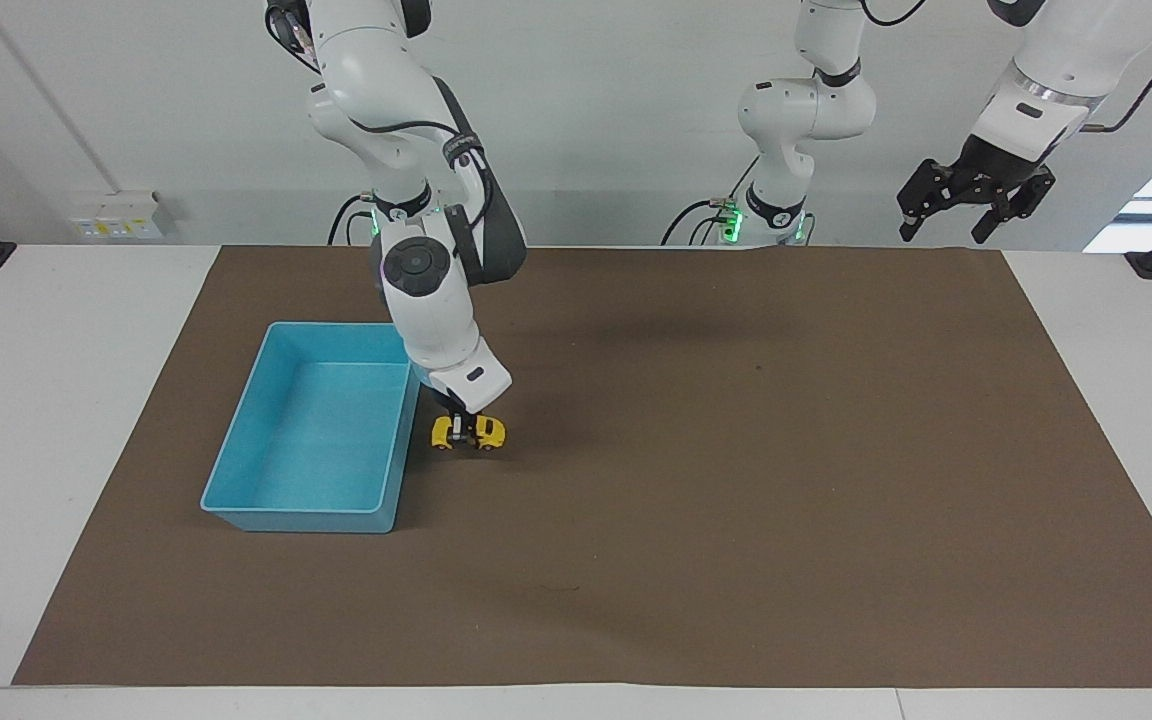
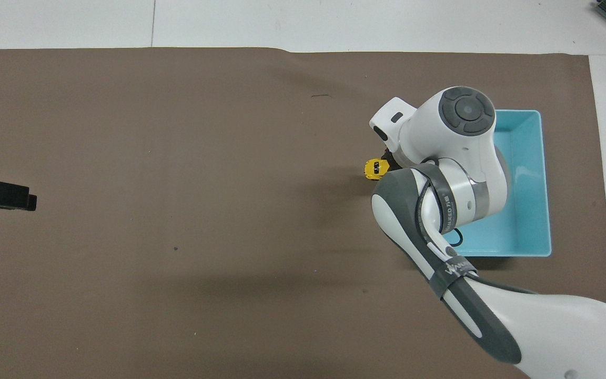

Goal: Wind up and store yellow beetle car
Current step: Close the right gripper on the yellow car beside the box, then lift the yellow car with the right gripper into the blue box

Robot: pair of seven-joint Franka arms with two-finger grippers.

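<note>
One light-blue bin (image 1: 311, 430) lies beside the right gripper (image 1: 464, 424), which is clamped on one yellow beetle car (image 1: 469, 433) just outside the bin wall, above the brown mat (image 1: 736, 500). One left gripper (image 1: 976, 195) waits raised, fingers apart.

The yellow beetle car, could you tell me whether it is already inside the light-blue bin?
No, the yellow beetle car is held above the brown mat beside the light-blue bin, outside its wall, under the right gripper.
</note>
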